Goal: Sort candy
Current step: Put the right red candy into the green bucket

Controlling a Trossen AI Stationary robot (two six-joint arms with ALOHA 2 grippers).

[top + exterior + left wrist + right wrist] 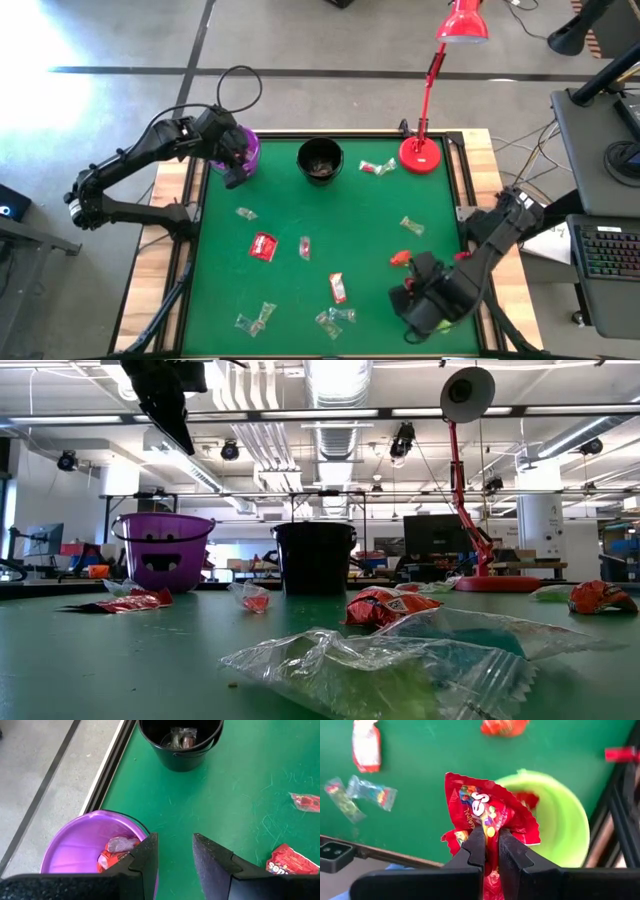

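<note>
Candy (263, 246) lies scattered over the green worktop (300, 210) — red packets and clear twisted wrappers, mostly toward the near half. Right tool (491, 851) is clamped tight on a red sweet packet (487, 815), holding it over the green bowl (560, 820) at the worktop's near right corner. Left tool (175, 855) hovers above the purple bowl (80, 842), fingers parted, nothing between them — red sweets already inside. Black bowl (320, 160) stands just beside, at the far edge.

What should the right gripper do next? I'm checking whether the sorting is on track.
Probably shift slightly over the green bowl and release: the right gripper pinches a red candy packet just beside the bowl's rim, and red candy already lies inside.
</note>
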